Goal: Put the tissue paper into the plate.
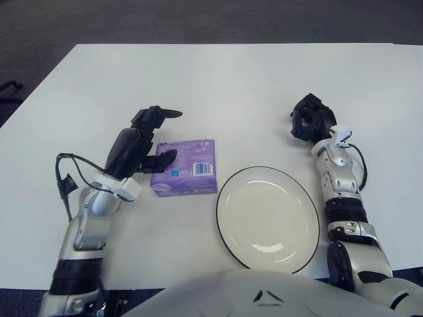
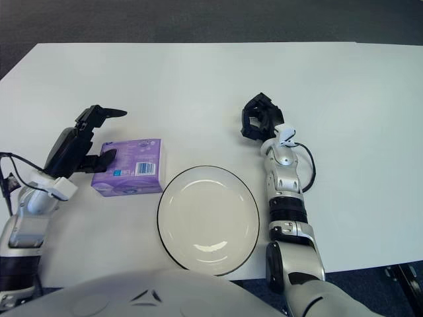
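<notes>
I count one tissue pack (image 1: 184,168), one plate (image 1: 268,218), and my two hands over one white table (image 1: 231,86).

The tissue pack is a purple box with a barcode label on its top face. It lies flat on the table at about nine o'clock from the plate, just beside the black rim but apart from it, so it is not yet in the plate. The plate is white with a thin dark edge and holds nothing; it sits close to my chest, a little to my right of centre.

My left hand (image 1: 142,139) is at the pack's nine o'clock side, at its left edge. My fingers are spread apart: the upper ones (image 1: 166,114) reach forward above and beyond the pack's far-left corner, while my lower finger (image 1: 162,157) lies against the pack's left end. They are not closed around the box. A black cable (image 1: 66,185) loops off my left forearm toward the table.

My right hand (image 1: 310,119) shows at about one o'clock from the plate, well apart from the pack, with its fingers curled in together and nothing between them. I cannot tell whether it touches the table.
</notes>
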You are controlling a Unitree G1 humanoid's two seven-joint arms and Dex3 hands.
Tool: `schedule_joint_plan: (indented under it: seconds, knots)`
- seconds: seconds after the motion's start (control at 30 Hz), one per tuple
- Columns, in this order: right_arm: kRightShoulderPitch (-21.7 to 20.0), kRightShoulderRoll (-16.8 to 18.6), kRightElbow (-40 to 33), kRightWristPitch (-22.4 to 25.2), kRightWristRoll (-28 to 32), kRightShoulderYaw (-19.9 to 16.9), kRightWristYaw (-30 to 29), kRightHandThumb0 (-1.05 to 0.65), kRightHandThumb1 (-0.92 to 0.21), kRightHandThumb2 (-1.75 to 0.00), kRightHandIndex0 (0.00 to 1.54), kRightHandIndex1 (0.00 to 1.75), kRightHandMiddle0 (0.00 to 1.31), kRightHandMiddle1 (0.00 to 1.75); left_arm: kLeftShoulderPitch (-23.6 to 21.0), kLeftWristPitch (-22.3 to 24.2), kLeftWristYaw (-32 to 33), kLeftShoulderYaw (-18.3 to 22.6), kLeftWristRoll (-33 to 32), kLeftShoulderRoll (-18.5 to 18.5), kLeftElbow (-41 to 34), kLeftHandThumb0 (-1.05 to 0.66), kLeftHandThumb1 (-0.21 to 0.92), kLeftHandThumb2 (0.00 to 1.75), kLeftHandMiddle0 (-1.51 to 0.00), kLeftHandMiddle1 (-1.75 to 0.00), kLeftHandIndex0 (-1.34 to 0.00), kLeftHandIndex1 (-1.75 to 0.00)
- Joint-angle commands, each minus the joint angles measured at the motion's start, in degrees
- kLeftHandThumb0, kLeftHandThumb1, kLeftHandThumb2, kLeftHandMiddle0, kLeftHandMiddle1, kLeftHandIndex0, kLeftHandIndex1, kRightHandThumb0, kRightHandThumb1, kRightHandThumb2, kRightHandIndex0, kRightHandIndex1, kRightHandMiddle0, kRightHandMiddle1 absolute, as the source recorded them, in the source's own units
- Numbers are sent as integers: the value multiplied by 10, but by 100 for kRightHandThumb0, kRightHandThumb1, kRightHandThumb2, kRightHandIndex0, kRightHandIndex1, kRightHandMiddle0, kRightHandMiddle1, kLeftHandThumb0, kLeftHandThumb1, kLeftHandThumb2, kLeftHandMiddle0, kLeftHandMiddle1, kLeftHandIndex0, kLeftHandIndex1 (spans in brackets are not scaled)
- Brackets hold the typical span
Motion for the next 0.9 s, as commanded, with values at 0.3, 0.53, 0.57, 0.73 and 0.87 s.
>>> schedule_joint_plan:
  seconds: [0.3, 0.53, 0.57, 0.73, 0.87]
  knots:
    - [79, 24, 55, -2, 10, 3, -2, -43, -49, -111, 127, 175, 48, 175, 37, 17, -64, 6, 4, 70, -56, -105, 92, 90, 0, -5, 0, -10]
    - [77, 23, 56, 1, 11, 3, -3, -43, -49, -111, 127, 175, 48, 175, 47, 24, -79, 10, -14, 77, -75, -105, 92, 95, 0, 0, 0, -1]
    - [77, 23, 56, 1, 11, 3, -4, -43, -49, -111, 127, 175, 48, 175, 50, 28, -83, 12, -17, 77, -81, -105, 92, 95, 0, 0, 0, -1]
    - [75, 23, 60, 0, 9, 2, -7, -43, -49, -110, 127, 175, 48, 175, 63, 56, -97, 14, -31, 69, -117, -105, 92, 96, 0, 0, 0, 0]
    - [72, 21, 66, -4, 8, 2, -6, -43, -49, -110, 127, 175, 48, 175, 69, 89, -112, 13, -43, 67, -148, -105, 92, 98, 0, 0, 0, 0]
